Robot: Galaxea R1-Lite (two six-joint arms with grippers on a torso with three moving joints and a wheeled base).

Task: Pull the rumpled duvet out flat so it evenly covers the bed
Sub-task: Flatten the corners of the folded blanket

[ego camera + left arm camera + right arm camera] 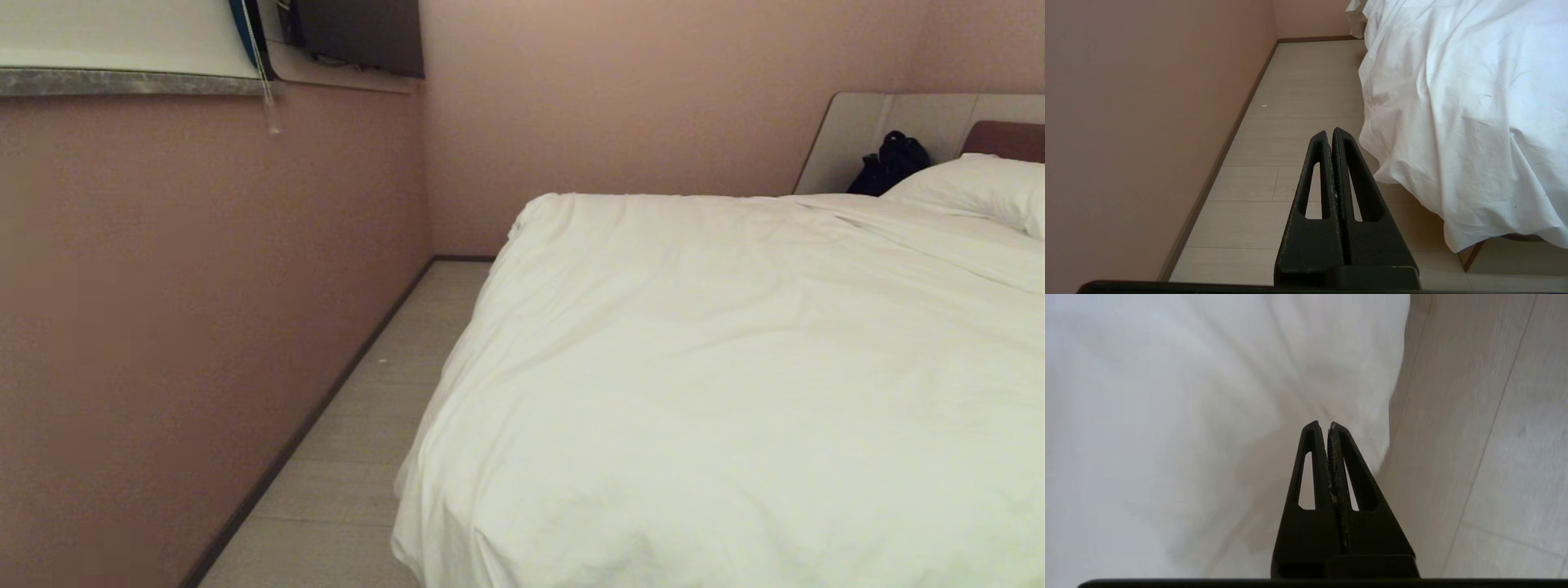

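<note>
Looking at it from where I'm standing, the duvet (735, 367) seems pretty much spread already: it covers the bed (898, 131) from the near corner at about 6 o'clock all the way up toward the pillow (980, 188) at 2 o'clock, and it spills over the side edge down toward the floor (384, 408) at 8 o'clock. What's left looks like tidying, I'd say. There are soft creases running across the top, a bunched lump at the far corner around 11 o'clock, and the overhang on the wall side hangs lower near the foot than further up, so "even" isn't quite there.

Fabric looks thick, puffy, plain white, and rumpled in shallow folds rather than big heaps.

Left gripper (1331, 132) is pinched fully closed on nothing, parked over the floor strip just beside the hanging edge. Right gripper (1322, 425) also has its fingers pressed together, pointing at the white cloth near the bed's edge. That view is blurry, so I can't swear it, but no fabric seems caught between them.

There's a dark bag (890, 163) against the headboard.
</note>
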